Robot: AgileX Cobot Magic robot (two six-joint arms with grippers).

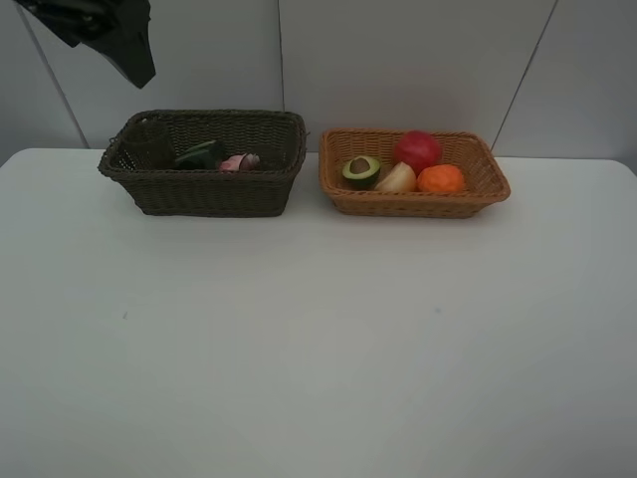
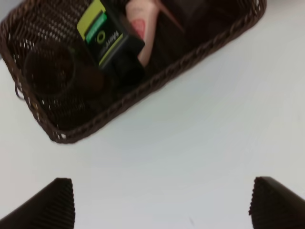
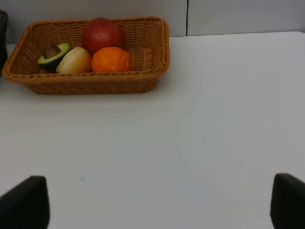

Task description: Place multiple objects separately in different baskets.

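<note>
Dark basket (image 1: pixel 204 189) holds bottles (image 2: pixel 114 45) and cups (image 2: pixel 50 71); tan basket (image 1: pixel 413 199) holds four fruits (image 3: pixel 86 50). Both grippers' jaws gape wide, empty.

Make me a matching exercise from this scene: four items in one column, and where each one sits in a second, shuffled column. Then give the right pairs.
Items
1. avocado half
2. dark green pump bottle
3. orange tangerine
4. red apple

Places
A. lying in the dark brown basket
B. at the left end of the fruit row in the light tan basket
C. toward the back of the light tan basket, behind the other fruit
D. at the right end of the fruit row in the light tan basket

Pairs: 1-B, 2-A, 3-D, 4-C
</note>
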